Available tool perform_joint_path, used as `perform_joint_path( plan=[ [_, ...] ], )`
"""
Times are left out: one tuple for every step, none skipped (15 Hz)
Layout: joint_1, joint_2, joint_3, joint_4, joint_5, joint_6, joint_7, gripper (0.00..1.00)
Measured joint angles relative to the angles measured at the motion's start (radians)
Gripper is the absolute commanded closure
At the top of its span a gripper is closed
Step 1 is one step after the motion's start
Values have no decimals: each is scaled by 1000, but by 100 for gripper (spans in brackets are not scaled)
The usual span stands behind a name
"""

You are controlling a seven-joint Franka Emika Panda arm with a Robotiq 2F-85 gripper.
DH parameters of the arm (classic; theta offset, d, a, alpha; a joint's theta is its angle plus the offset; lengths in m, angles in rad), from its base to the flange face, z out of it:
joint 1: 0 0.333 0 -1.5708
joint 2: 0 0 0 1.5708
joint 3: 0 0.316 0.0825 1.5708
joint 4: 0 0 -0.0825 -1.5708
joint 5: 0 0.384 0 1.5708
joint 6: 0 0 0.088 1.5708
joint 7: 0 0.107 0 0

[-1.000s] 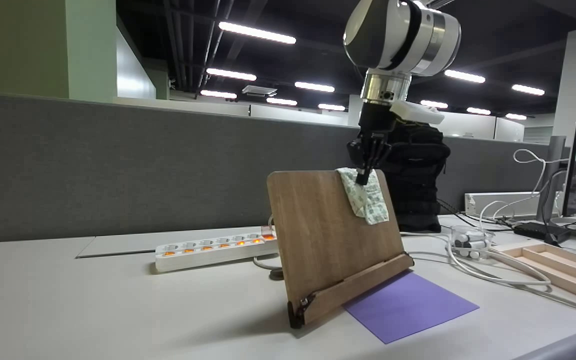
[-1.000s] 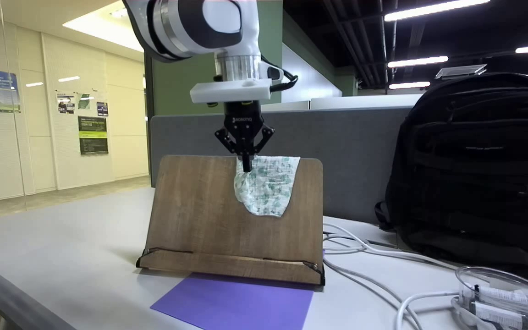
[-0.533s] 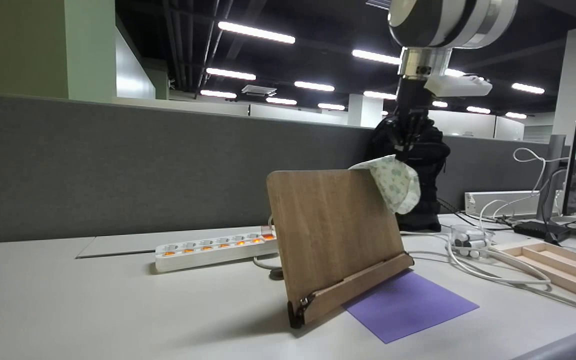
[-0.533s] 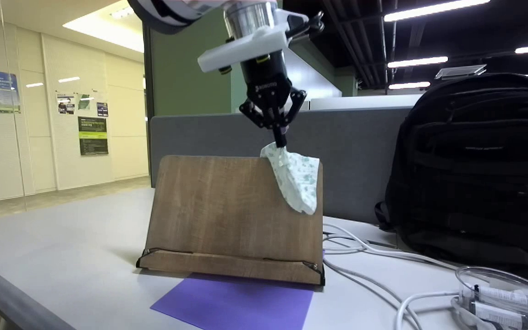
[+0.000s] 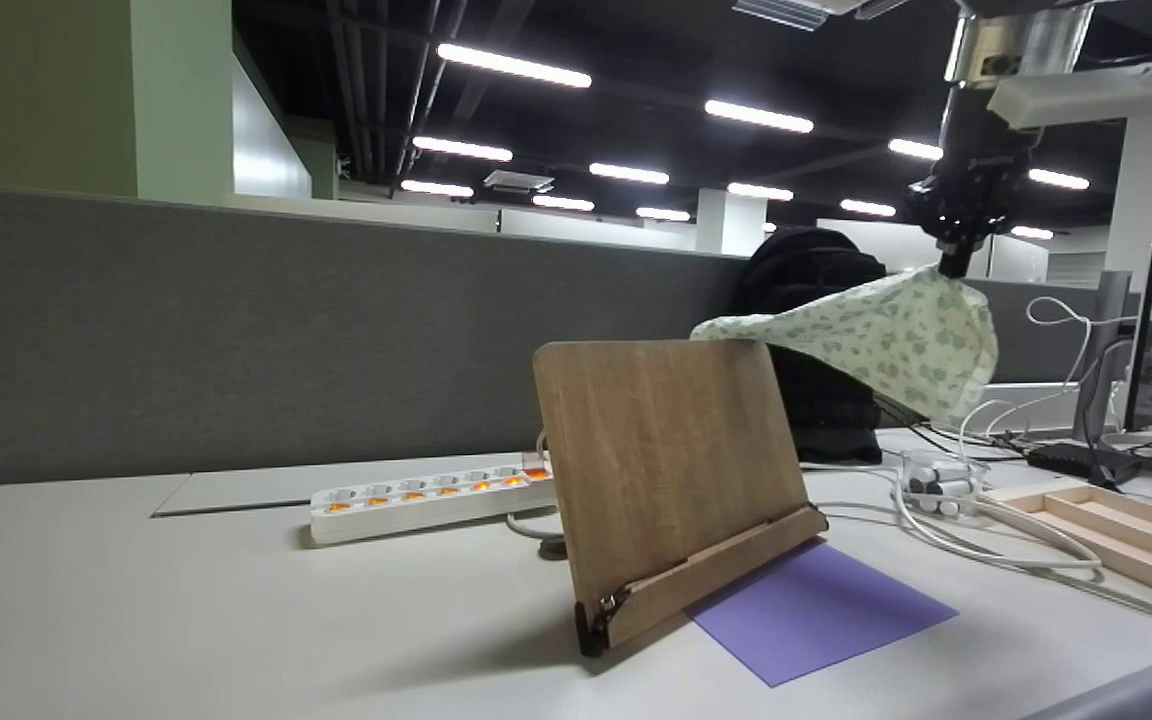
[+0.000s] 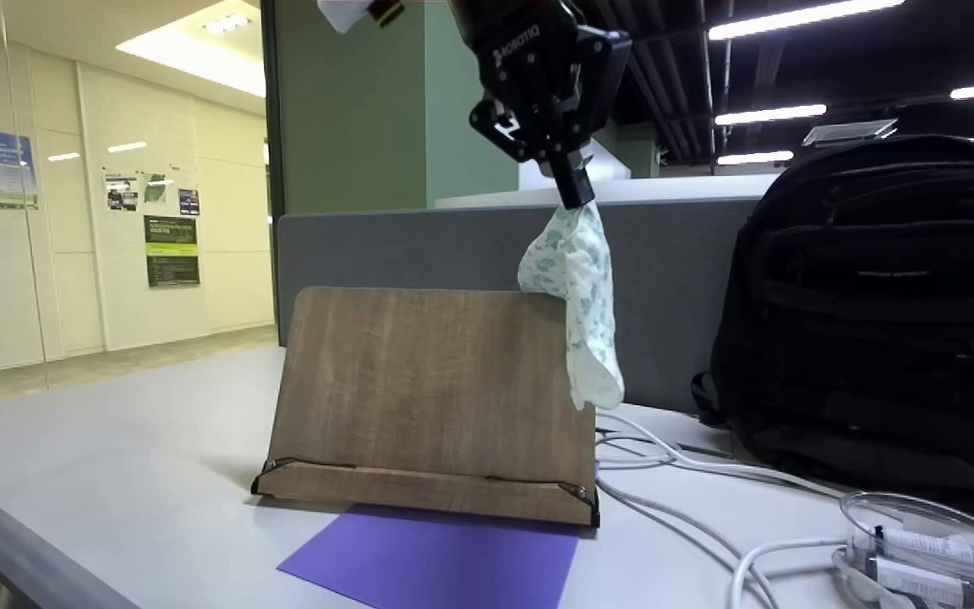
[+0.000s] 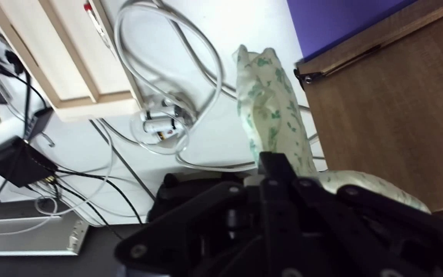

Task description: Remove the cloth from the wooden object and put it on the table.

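Note:
The pale green-and-white cloth shows in both exterior views (image 5: pixel 901 335) (image 6: pixel 590 296) and in the wrist view (image 7: pixel 273 107). My gripper (image 5: pixel 954 263) (image 6: pixel 576 190) (image 7: pixel 277 163) is shut on it, above and beyond the board's upper corner. One end of the cloth still rests over the board's top edge near that corner. The rest hangs from the fingertips beside the board. The brown wooden object (image 5: pixel 666 450) (image 6: pixel 428 381) (image 7: pixel 390 111) stands tilted on the light grey-white table (image 5: pixel 236 620) (image 6: pixel 157 440) (image 7: pixel 221 130), its front face bare.
A purple sheet (image 5: pixel 826 610) (image 6: pixel 453 558) lies under the board's front. A black backpack (image 6: pixel 876 330) stands by the grey partition (image 5: pixel 286 340). A white power strip (image 5: pixel 426 505), loose cables (image 7: pixel 206 50), a clear cup with small bottles (image 6: pixel 931 550) and a pale wooden tray (image 5: pixel 1116 540) are on the table.
My gripper has risen and moved sideways past the board's corner, pulling the cloth along. The cloth has slid off the board's front and is stretched out. The board has not moved.

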Motion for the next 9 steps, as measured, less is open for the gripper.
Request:
perform_joint_path(
  plan=[
    [-30, -27, 1, -24, -1, -8, 26, 100],
    [-56, -46, 2, -47, -1, -14, 53, 100],
    [-78, -55, 4, -68, 0, -16, 81, 100],
    [-98, -57, 6, -87, 3, -16, 113, 100],
    [-111, -50, 8, -97, 10, -16, 144, 100],
    [-120, -37, 12, -100, 20, -16, 175, 100],
    [-123, -20, 15, -100, 34, -13, 201, 100],
    [-122, 0, 17, -100, 48, -6, 224, 100],
    [-122, 19, 20, -100, 62, 9, 242, 100]
  ],
)
